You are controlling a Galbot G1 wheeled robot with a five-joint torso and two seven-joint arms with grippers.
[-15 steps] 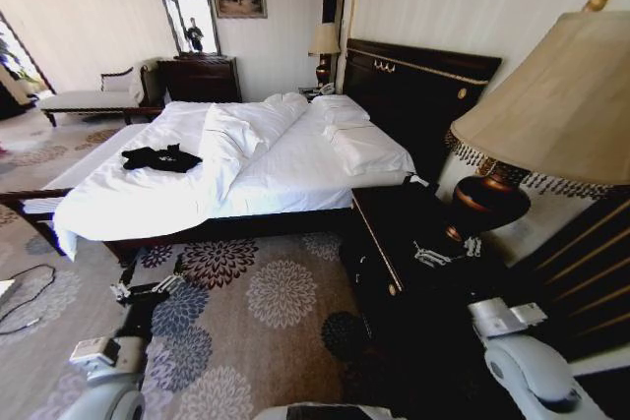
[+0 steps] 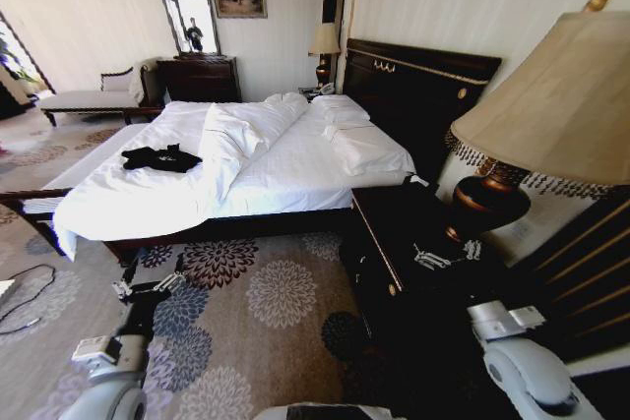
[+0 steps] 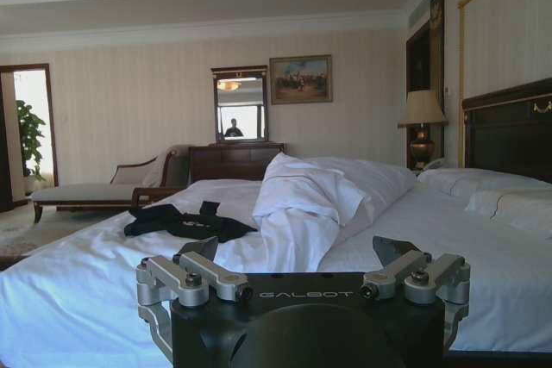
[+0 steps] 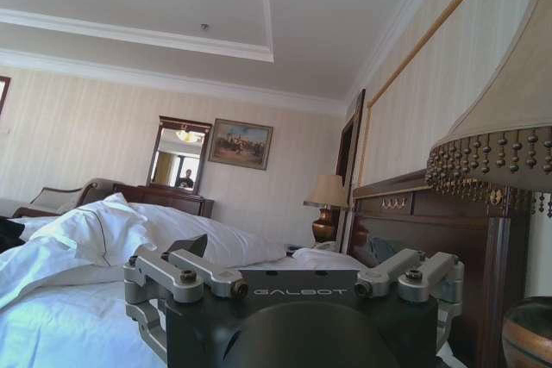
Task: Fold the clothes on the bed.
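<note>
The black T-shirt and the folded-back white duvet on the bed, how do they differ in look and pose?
The black short-sleeved T-shirt is small, dark and crumpled in a low heap; the white duvet is large and pale, thrown back in a long raised ridge. The T-shirt lies near the bed's foot-end corner on the robot's left; the duvet runs down the middle towards the pillows. Both rest loosely on the big dark-framed bed, unfolded.

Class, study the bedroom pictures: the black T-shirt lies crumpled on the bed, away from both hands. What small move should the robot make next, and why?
Probably drive forward and leftward toward the bed. The black T-shirt lies crumpled near the bed's left edge, while the left hand hangs open over the carpet short of the mattress, and the right hand, also open, sits above the nightstand. Neither touches the shirt.
</note>
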